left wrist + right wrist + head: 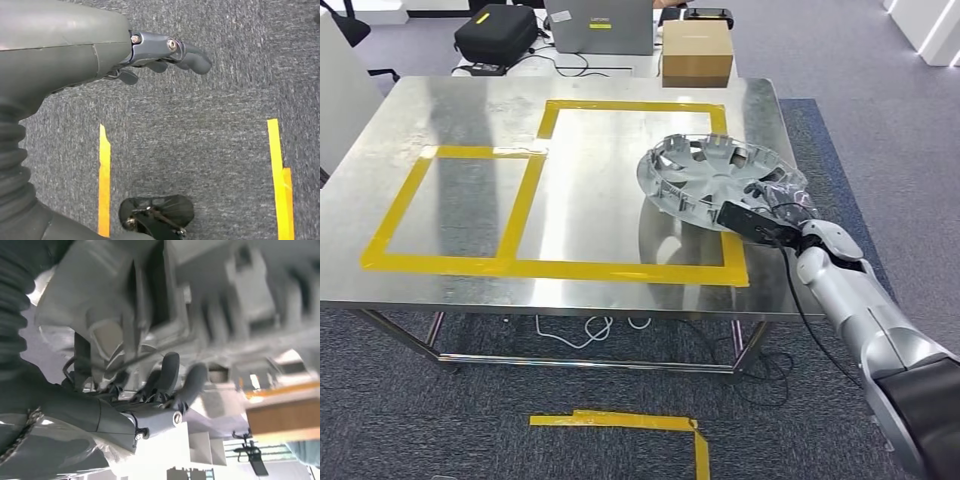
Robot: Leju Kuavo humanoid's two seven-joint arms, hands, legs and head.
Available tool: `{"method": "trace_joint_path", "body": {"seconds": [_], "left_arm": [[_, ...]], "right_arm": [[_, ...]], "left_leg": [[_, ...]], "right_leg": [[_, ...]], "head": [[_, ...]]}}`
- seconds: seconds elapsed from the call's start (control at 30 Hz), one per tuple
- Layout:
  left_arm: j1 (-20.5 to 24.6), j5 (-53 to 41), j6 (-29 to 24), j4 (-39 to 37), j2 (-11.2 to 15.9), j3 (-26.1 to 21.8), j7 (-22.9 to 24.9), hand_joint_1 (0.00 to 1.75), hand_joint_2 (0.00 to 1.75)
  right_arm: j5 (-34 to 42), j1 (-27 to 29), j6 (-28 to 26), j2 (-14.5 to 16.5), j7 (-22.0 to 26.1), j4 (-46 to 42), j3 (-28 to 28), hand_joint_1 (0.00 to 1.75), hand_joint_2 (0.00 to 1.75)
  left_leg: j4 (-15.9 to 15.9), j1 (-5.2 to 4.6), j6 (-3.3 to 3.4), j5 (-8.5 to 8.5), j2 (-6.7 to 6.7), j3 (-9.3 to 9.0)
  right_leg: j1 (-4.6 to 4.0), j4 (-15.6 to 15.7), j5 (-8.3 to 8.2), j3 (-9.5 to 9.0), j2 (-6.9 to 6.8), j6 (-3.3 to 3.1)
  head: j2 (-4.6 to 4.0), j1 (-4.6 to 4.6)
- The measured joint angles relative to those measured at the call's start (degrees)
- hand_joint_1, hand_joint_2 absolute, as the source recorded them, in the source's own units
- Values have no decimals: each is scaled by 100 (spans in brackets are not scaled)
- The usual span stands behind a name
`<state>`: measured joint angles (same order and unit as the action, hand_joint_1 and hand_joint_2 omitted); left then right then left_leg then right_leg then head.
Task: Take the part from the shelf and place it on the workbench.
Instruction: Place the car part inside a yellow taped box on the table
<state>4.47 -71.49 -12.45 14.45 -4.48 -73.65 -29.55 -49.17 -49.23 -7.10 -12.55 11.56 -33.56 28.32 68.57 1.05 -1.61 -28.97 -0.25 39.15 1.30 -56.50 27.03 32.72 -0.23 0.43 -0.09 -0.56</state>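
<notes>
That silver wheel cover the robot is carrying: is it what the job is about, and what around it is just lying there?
Part of the job:
wheel cover, held over the table
right hand, gripping its rim
steel workbench

Just lying about:
cardboard box
black case
laptop

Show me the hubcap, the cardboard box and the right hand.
hubcap (697, 165), head view, on its spoked inner face.
cardboard box (696, 52), head view, on its top.
right hand (779, 205), head view, at hubcap's rim.

Beyond the far edge of the desk stand a black bag (496, 32), a grey laptop (601, 26) and a cardboard box (696, 53). White cables (586, 331) lie on the grey carpet (433, 420), near a yellow tape corner (637, 421).
</notes>
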Motion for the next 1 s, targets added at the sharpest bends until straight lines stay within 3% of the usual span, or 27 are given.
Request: {"method": "trace_joint_path", "body": {"seconds": [0.07,0.1,0.2,0.27,0.37,0.4,0.43,0.47,0.5,0.57,0.6,0.7,0.77,0.8,0.9,0.93,0.97,1.0], "left_arm": [[20,2,-70,0,-3,-33,54,0,0],[29,2,-100,0,-6,-45,75,0,0],[28,2,-145,0,-13,-63,91,0,0],[33,2,-152,0,-20,-66,90,0,0],[48,2,-154,0,-24,-66,89,0,0],[47,2,-154,0,-25,-67,89,0,0],[46,2,-154,0,-26,-67,89,0,0],[47,2,-154,0,-28,-68,89,0,0],[49,2,-154,0,-32,-68,89,0,0],[54,2,-155,0,-42,-68,89,0,0],[56,2,-155,0,-45,-68,89,0,0],[57,2,-167,1,-44,-70,113,0,0],[58,2,-189,1,-45,-73,154,0,0],[61,3,-195,1,-44,-75,169,0,0],[56,9,-180,0,-43,-80,169,0,0],[52,9,-176,0,-44,-81,168,0,0],[49,8,-176,0,-45,-81,174,0,0],[49,7,-184,0,-45,-81,186,0,0]], "right_arm": [[-8,-37,7,-4,-56,-156,-42,0,0],[-12,-60,5,-10,-79,-216,-65,0,0],[-21,-82,-1,-30,-110,-334,-105,0,0],[-21,-87,-4,-42,-112,-395,-122,0,0],[-20,-100,-7,-64,-112,-436,-139,0,0],[-20,-89,-7,-69,-113,-438,-139,0,0],[-20,-76,-7,-73,-113,-441,-140,0,0],[-20,-67,-7,-75,-114,-444,-143,0,0],[-20,-64,-8,-77,-114,-452,-148,0,0],[-21,-85,-10,-80,-113,-477,-167,0,0],[-21,-101,-15,-81,-112,-489,-175,0,0],[-28,-111,-91,-87,-107,-516,-188,0,0],[-39,-103,-184,-90,-101,-564,-205,0,0],[-44,-104,-233,-90,-96,-597,-217,0,0],[-63,-68,-302,-90,-88,-669,-234,0,0],[-68,-41,-304,-90,-85,-684,-234,0,0],[-74,-16,-310,-90,-77,-705,-236,0,0],[-92,2,-324,-89,-66,-729,-238,0,0]], "left_leg": [[-689,7,18,290,8,-310],[-890,3,46,328,11,-390],[-997,-13,169,294,8,-398],[-1028,-12,264,309,5,-405],[-1043,-31,353,302,1,-415],[-1042,-42,363,296,0,-421],[-1040,-52,368,291,-1,-429],[-1038,-60,371,284,-3,-442],[-1036,-67,368,274,-5,-461],[-1026,-86,343,244,-11,-495],[-1019,-96,321,234,-13,-498],[-1016,-105,245,239,-13,-488],[-907,-102,183,141,-9,-448],[-702,-96,150,12,-6,-359],[363,-64,76,-439,-1,142],[550,-60,67,-450,-1,242],[518,-58,66,-352,-1,242],[256,-56,75,-156,-1,134]], "right_leg": [[-5,-34,26,19,8,53],[-16,-47,28,41,11,83],[-21,-46,26,93,5,177],[-4,-227,165,196,4,222],[-9,-1332,675,732,15,238],[-12,-1678,782,913,15,238],[-14,-1831,779,1007,15,232],[-16,-1738,655,982,15,217],[-19,-1419,442,841,15,194],[-36,-584,65,422,13,142],[-47,-298,-11,263,11,125],[-63,-112,6,141,13,94],[-33,-81,-12,122,12,51],[-16,-67,-17,110,8,26],[-14,-66,-9,100,2,-11],[-16,-68,-7,97,2,-13],[-16,-71,-4,93,5,-13],[-16,-74,0,86,8,-9]], "head": [[0,6],[0,9],[1,6],[1,-10],[1,-38],[0,-41],[0,-40],[0,-40],[0,-40],[0,-41],[0,-40],[0,-40],[0,-29],[1,-17],[1,4],[0,5],[0,5],[0,5]]}}
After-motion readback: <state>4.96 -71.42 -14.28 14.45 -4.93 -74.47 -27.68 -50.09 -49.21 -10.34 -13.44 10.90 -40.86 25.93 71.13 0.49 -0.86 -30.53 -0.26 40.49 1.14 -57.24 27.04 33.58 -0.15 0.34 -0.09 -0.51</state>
